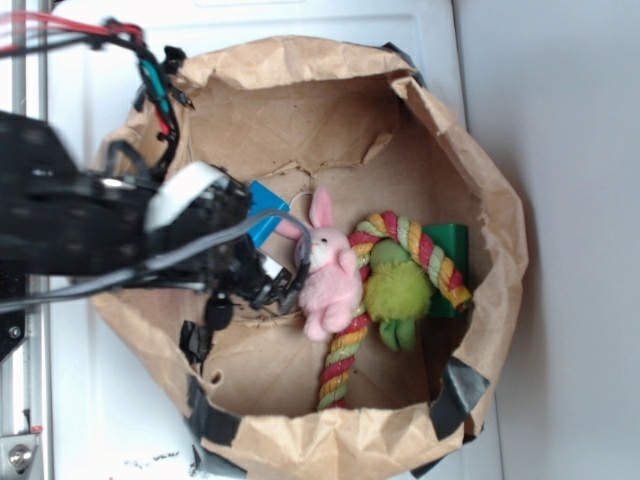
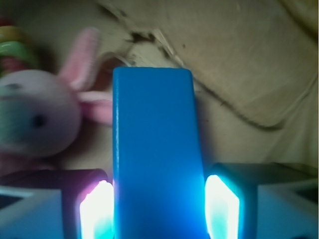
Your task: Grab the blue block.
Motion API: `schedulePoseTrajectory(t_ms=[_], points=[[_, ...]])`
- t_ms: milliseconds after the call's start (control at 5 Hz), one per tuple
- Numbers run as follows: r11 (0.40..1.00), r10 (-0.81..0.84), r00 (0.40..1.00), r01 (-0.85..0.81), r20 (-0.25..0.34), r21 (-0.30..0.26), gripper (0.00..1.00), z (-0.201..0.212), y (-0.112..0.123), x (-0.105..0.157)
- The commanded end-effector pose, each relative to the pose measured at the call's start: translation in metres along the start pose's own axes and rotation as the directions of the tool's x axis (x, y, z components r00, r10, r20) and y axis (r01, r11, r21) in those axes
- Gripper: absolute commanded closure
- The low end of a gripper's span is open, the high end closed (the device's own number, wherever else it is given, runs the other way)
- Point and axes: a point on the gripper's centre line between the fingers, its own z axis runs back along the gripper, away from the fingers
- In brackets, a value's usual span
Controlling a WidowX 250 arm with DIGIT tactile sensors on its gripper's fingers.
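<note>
Setting: I am working inside a brown paper bag (image 1: 470, 180) with its rim rolled down, standing on a white surface (image 1: 560, 120).

Claw: my gripper (image 2: 158, 206) reaches in from the left side of the bag. In the wrist view its two glowing fingers (image 2: 95, 209) sit either side of the blue block, right against its long faces. I read this as closed on the block, or within a hair of it; I cannot tell from these views how firm the squeeze is.

Blue block: the blue block (image 2: 154, 149) lies between the fingers, running away from the camera toward the far wall of the bag. In the exterior view only a blue corner (image 1: 265, 212) shows past the arm, on the left part of the bag floor.

Neighbours: a pink bunny (image 1: 328, 272) lies just beside the block, to its right in the outside view; an ear lies close against the block. Further right are a green plush toy (image 1: 398, 292), a striped rope (image 1: 420, 250) and a dark green block (image 1: 448, 245).

Progress: approach and alignment look done, and the grasp appears made or nearly so.

Remaining: confirm the hold and lift clear. I cannot see whether the block is off the floor.

Risk: the bunny's ear may drag along.
</note>
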Motion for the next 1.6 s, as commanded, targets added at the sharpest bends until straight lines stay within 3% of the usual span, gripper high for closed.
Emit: schedulePoseTrajectory(t_ms=[0, 400, 800, 1000, 1200, 1400], points=[[0.974, -0.226, 0.968, 0.223, 0.108, 0.039, 1.0, 0.059, -0.028, 0.028], [0.905, -0.425, 0.894, 0.421, 0.139, 0.058, 1.0, 0.097, -0.052, 0.044], [0.864, -0.496, 0.867, 0.489, 0.039, 0.119, 1.0, 0.115, -0.058, 0.072], [0.844, -0.523, 0.852, 0.523, -0.027, 0.119, 1.0, 0.119, -0.06, 0.076], [0.841, -0.533, 0.833, 0.54, -0.146, 0.011, 1.0, 0.11, -0.05, 0.077], [0.842, -0.532, 0.832, 0.54, -0.155, 0.008, 1.0, 0.11, -0.048, 0.078]])
